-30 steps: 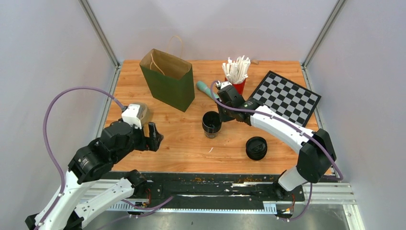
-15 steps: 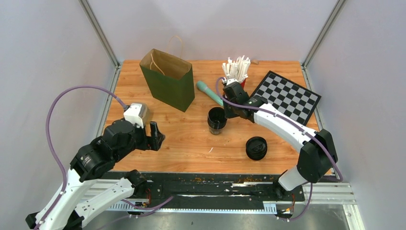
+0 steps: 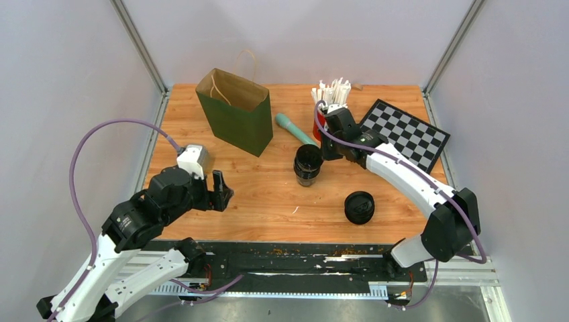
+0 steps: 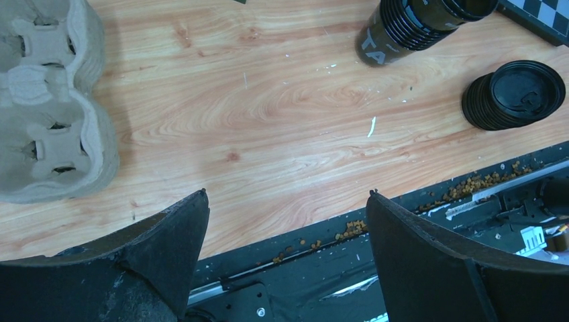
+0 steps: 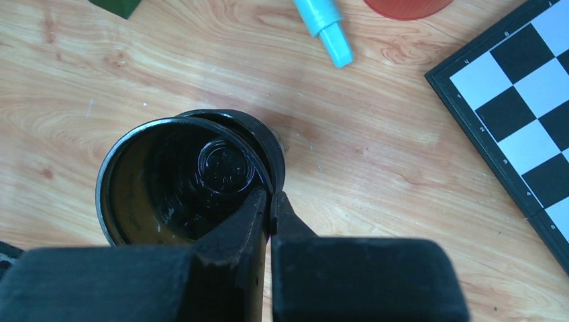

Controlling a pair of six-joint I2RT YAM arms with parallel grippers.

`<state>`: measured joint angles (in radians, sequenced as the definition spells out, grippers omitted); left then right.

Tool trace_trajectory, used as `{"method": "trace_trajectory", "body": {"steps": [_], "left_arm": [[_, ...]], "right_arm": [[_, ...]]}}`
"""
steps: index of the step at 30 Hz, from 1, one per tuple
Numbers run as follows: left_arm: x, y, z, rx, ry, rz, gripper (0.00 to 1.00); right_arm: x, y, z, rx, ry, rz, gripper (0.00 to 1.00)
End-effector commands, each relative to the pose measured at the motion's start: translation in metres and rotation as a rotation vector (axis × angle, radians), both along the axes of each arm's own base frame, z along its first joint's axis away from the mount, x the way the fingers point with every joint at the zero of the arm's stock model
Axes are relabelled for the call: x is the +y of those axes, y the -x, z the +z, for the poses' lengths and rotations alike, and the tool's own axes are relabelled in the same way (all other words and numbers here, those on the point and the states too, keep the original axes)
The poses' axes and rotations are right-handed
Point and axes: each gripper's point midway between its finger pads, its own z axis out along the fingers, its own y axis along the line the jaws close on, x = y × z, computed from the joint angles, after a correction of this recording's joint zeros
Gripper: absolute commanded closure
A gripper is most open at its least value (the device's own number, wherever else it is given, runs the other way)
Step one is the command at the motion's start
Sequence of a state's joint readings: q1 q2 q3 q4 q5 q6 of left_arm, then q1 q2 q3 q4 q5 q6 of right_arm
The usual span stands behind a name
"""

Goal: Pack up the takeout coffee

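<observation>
A stack of black coffee cups stands tilted on the wooden table, near its middle. My right gripper (image 3: 325,151) is shut on the top cup's rim, one finger inside the cup (image 5: 181,181) and one outside. The jaws of the right gripper (image 5: 270,201) are pressed together on the thin wall. A stack of black lids (image 3: 359,206) lies to the right in front. A grey cardboard cup carrier (image 4: 47,100) lies at the left, beside my open left gripper (image 3: 218,191). An open green paper bag (image 3: 236,111) stands at the back left.
A red cup of white straws (image 3: 331,100) stands just behind the right gripper. A chessboard (image 3: 401,134) lies at the back right. A teal marker (image 3: 293,129) lies between bag and straws. Crumbs lie along the table's near black edge (image 4: 402,215).
My right gripper has shut on the top cup's rim and drawn the stack right and slightly back, tilting it. The left gripper has edged a little to the right, still open.
</observation>
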<state>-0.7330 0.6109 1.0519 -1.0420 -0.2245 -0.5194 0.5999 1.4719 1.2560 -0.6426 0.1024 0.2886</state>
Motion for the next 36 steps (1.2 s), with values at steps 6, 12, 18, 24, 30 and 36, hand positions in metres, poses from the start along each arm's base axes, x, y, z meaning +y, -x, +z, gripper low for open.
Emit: {"method": "trace_trajectory", "body": {"steps": [6, 12, 18, 24, 30, 36], "left_arm": [[-0.007, -0.007, 0.011, -0.006, 0.025, 0.012, 0.07], [-0.01, -0.01, 0.013, 0.001, 0.041, 0.028, 0.07], [-0.012, -0.009, 0.013, 0.004, 0.06, 0.028, 0.07], [-0.009, -0.008, 0.014, 0.005, 0.053, 0.031, 0.07], [-0.01, -0.009, 0.01, 0.012, 0.041, 0.032, 0.07], [-0.013, -0.011, 0.004, 0.02, 0.037, 0.031, 0.07]], "right_arm": [[0.014, 0.008, 0.102, -0.14, -0.172, 0.061, 1.0], [0.023, 0.034, 0.114, -0.122, -0.25, 0.13, 1.0], [0.006, 0.022, 0.107, -0.187, -0.166, 0.068, 1.0], [0.005, 0.012, 0.074, -0.141, -0.1, 0.041, 1.0], [0.004, 0.002, 0.045, -0.12, -0.039, 0.035, 1.0], [0.008, -0.009, 0.028, -0.111, -0.01, 0.039, 0.99]]}}
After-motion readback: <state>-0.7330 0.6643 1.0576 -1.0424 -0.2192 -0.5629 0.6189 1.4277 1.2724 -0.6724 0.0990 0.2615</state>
